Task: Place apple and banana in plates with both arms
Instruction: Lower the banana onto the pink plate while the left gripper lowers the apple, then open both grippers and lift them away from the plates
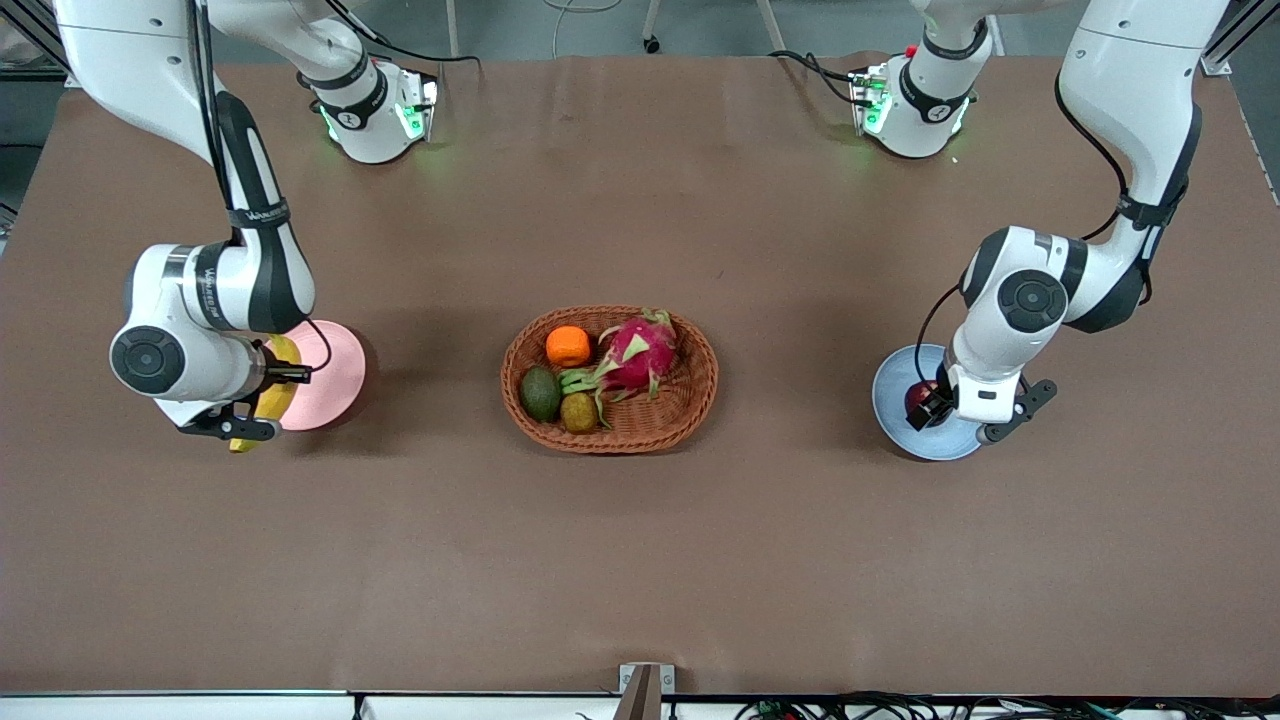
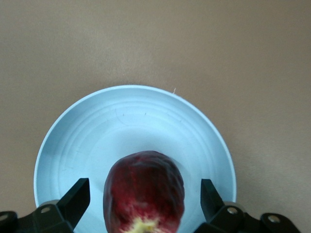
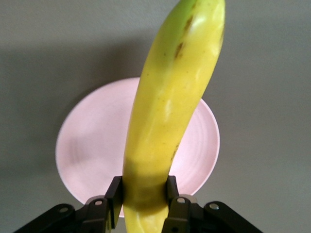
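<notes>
A: Banana (image 3: 167, 121) clamped in right tool (image 3: 144, 194), hanging over pink plate (image 3: 92, 145). Apple (image 2: 144, 191) resting on blue plate (image 2: 131, 121), left tool (image 2: 144, 201) spread wide around it.

B: Lower gently, center banana, then release; lift left tool straight up.

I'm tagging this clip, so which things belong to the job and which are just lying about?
Job: apple on blue plate, inside open left gripper; banana in right gripper over pink plate.
Lying about: basket, orange, dragon fruit, two green fruits.
</notes>
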Controlling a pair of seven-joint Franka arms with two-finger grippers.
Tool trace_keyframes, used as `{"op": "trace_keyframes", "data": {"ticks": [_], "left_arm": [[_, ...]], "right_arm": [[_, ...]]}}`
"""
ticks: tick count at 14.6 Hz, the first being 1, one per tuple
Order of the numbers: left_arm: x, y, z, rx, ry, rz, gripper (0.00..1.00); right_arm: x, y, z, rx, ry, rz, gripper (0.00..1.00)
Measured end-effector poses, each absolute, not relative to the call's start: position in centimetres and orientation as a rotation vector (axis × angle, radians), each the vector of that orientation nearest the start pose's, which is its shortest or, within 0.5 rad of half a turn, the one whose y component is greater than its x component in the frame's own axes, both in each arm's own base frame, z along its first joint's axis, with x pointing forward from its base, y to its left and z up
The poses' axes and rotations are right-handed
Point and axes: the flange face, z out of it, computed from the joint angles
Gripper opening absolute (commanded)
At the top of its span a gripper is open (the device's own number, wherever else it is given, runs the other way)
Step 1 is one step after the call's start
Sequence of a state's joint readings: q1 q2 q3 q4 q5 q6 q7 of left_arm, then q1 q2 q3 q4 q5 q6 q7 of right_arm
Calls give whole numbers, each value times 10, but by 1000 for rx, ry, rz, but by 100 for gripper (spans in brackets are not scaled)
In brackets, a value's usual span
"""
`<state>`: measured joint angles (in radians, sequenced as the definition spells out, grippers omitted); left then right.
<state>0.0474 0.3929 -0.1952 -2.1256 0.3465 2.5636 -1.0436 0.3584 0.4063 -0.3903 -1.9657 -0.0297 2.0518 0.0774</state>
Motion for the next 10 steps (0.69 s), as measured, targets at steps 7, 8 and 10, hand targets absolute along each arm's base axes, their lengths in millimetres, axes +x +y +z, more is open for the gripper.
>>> {"op": "trace_keyframes", "data": {"ticks": [7, 8, 10], "left_arm": [[574, -132, 308, -2916, -850, -231, 100], [573, -142, 326, -2911, -801, -224, 100], [576, -152, 363, -2896, -647, -186, 100]], "right_arm": [[553, -9, 234, -3294, 50, 603, 25], [550, -7, 231, -3292, 42, 615, 28], [547, -5, 227, -3291, 35, 630, 32]]}}
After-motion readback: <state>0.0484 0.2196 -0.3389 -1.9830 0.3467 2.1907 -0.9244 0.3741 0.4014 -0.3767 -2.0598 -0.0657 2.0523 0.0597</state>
